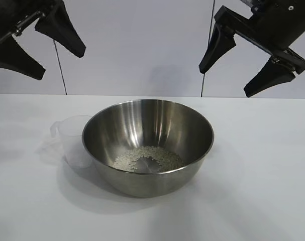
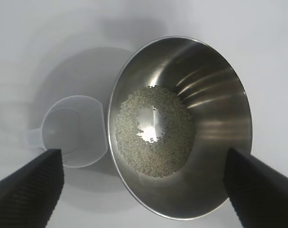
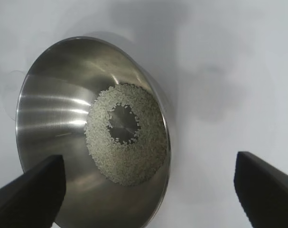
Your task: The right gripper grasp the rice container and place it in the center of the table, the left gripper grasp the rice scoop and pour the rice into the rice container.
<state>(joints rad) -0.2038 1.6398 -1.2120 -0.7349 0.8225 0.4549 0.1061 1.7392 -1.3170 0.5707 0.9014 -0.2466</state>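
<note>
Steel-silver bowl w/ white rice, frosted clear scoop, white table, black hands.

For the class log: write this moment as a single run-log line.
rice in rice container | rice scoop empty, upright beside it | left end effector open, raised | right end effector open, raised

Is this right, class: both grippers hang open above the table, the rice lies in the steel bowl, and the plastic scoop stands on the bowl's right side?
One detail is wrong. The exterior view shows the rice scoop standing upright at the left of the rice container, not its right. The rest holds: the rice lies in the bowl, and the left gripper and right gripper hang open above the table.
</note>
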